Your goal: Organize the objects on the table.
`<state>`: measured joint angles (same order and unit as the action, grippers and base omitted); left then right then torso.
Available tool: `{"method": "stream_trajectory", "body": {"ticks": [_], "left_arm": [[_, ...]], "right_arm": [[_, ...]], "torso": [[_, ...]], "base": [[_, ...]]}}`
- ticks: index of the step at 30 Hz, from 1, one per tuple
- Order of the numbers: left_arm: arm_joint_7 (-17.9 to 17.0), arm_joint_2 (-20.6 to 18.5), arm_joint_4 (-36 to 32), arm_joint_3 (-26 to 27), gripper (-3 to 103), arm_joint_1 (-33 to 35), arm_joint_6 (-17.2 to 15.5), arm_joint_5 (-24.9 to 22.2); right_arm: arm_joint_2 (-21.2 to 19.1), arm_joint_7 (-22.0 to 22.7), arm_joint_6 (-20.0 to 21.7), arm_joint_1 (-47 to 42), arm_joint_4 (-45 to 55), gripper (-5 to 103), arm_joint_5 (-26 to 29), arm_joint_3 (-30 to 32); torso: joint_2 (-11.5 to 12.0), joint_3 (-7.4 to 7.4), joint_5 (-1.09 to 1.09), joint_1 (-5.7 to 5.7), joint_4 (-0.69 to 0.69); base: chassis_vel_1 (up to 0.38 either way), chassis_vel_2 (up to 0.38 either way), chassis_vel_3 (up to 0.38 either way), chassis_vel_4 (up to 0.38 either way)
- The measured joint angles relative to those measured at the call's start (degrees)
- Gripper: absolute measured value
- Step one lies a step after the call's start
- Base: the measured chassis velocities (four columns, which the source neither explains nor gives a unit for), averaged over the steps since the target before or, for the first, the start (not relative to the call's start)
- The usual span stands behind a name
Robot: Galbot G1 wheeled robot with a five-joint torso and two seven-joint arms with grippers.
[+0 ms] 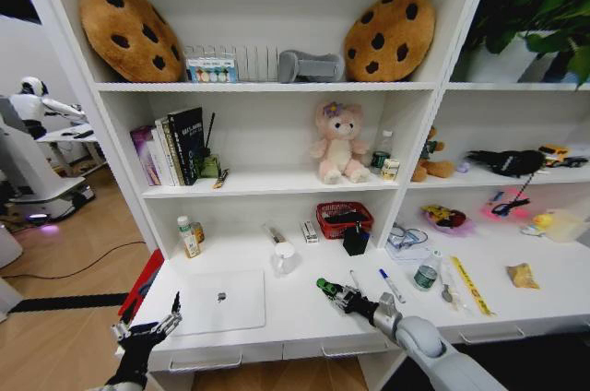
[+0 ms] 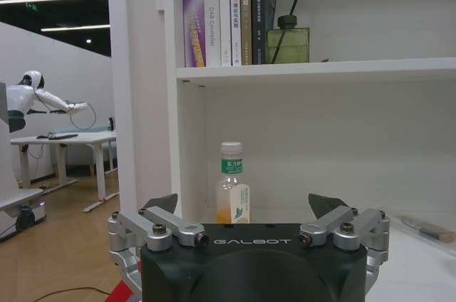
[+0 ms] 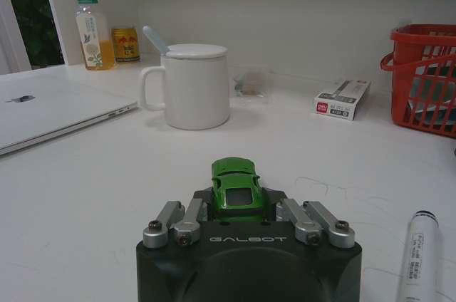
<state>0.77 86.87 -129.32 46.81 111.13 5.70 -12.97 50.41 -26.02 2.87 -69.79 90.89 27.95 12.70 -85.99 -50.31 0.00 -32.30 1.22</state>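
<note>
A tiny green toy car (image 3: 234,182) sits between the fingers of my right gripper (image 3: 234,208), which is shut on it low over the white table (image 3: 100,174). In the head view that gripper (image 1: 334,293) holds the car (image 1: 323,285) near the table's front, right of the closed silver laptop (image 1: 221,301). A pen and a marker lie just right of the gripper. My left gripper (image 1: 145,325) hangs open off the table's front left corner with nothing in it. Its fingers (image 2: 165,204) are spread wide.
A white lidded mug (image 1: 284,259), a red basket (image 1: 344,219) and a black holder (image 1: 356,240) stand behind the car. A drink bottle (image 1: 187,237) is at the back left. A small box (image 3: 342,99) lies by the basket. More clutter (image 1: 524,275) is spread to the right.
</note>
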Motion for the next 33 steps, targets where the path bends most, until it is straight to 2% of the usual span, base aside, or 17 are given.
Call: {"method": "stream_trajectory", "body": {"ticks": [11,14,19,24,28,33], "left_arm": [[0.1,0.1,0.1,-0.3,100,0.0,0.0,0.1],[0.1,0.0,0.2,-0.5,100,-0.1,0.1,0.2],[0.2,0.0,0.2,-0.7,100,-0.2,0.2,0.2],[0.2,0.0,0.2,-1.3,100,-0.3,0.2,0.7],[0.2,0.2,0.2,-1.5,100,-0.1,0.5,1.1],[0.2,0.4,0.4,-1.5,100,0.1,0.7,1.6]], "right_arm": [[-1.2,0.5,-0.2,-3.3,6.1,36,2.7,4.5],[-3.3,-0.3,-0.9,-6.8,11.7,36,4.8,9.1],[-6.6,-0.8,-0.5,-7.8,16.6,36,8.5,13.6],[-11.9,0.2,2.1,-3.4,21.8,36,16.8,16.8],[-16.5,1.0,3.8,2.7,23.7,36,23.4,17.1],[-18.8,1.2,4.6,10.0,22.3,36,26.2,13.6]], "torso": [[0.0,0.00,0.00,0.00,0.00],[0.0,0.00,0.00,0.00,0.01],[0.0,0.00,0.00,0.00,0.01],[0.0,0.00,0.00,0.00,-0.02],[0.0,0.00,-0.01,0.00,0.01],[0.0,0.00,0.00,0.00,0.01]], "base": [[0.000,0.000,0.000,0.000],[0.000,0.000,0.000,0.000],[0.000,0.000,0.000,0.000],[0.000,0.000,0.000,0.000],[0.000,0.000,0.000,0.000],[0.000,0.000,0.000,0.000]]}}
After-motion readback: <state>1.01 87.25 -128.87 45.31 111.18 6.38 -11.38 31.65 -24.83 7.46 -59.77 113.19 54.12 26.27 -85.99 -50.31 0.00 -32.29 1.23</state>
